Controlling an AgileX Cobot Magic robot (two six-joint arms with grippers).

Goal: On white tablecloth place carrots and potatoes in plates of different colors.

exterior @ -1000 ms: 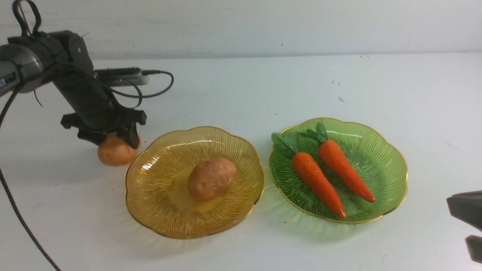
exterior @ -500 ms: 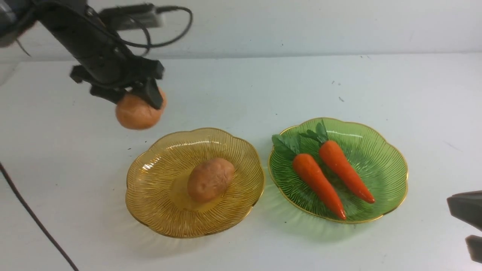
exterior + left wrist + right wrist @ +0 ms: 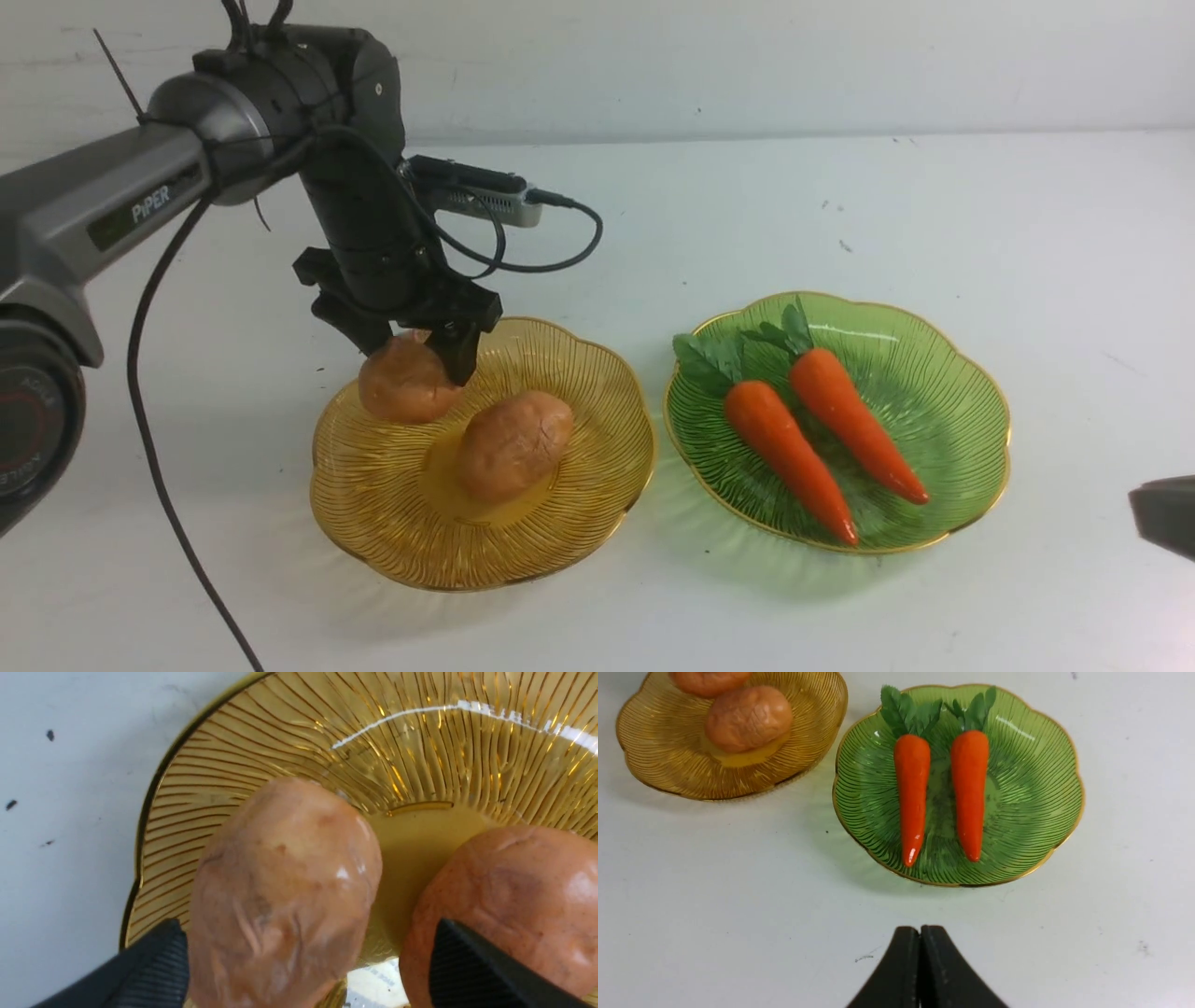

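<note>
Fingers of the left gripper spread around a lumpy tan-orange toy potato; one pad touches it, the other stands clear.
Potato is just let go, still above the far-left slope of the ribbed amber-yellow plate, just beside a second potato. Two slim orange toy carrots lie in the ribbed green plate. Right gripper pinched closed, empty, above the white tablecloth.

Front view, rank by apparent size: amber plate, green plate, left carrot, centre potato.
Largest, alike: amber plate and green plate.
Then left carrot and centre potato: carrot longer, potato thicker, too close to rank.
</note>
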